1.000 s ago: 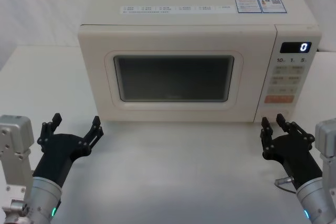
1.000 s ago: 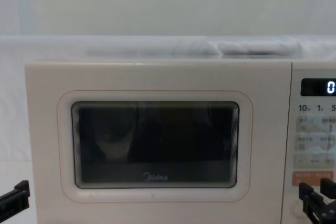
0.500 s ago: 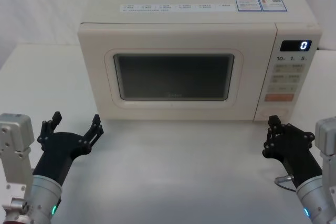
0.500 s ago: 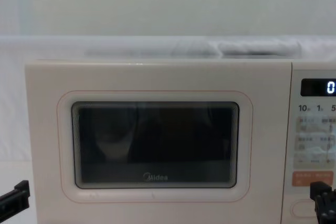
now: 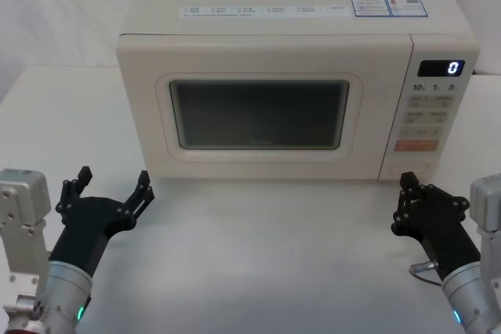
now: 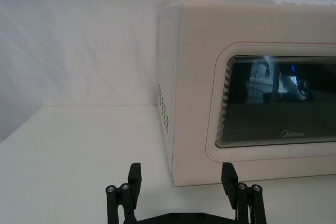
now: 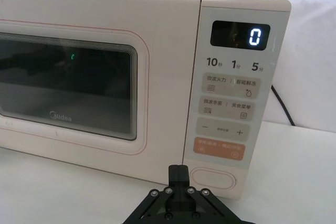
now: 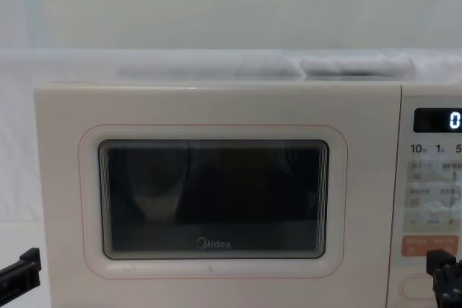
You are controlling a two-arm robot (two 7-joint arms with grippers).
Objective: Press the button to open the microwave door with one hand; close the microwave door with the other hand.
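Two grippers hover empty: left gripper (image 5: 110, 190) jaws spread wide, right gripper (image 5: 404, 193) jaws seemingly pressed together near the button (image 7: 212, 178).

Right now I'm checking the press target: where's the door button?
In the right wrist view, the button sits at the control panel's bottom, under the orange key, just ahead of the right gripper.

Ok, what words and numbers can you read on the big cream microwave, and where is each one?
"Midea": on the cream microwave door, under its dark window.
"0": lit on the black display of the control panel.
"10", "1", "5": printed in a row beneath the display.
Small pale keypad keys and orange rectangular key: print too small to read.
Stickers on the microwave's top: too small to read.
Wide cream pill-shaped button: unmarked.
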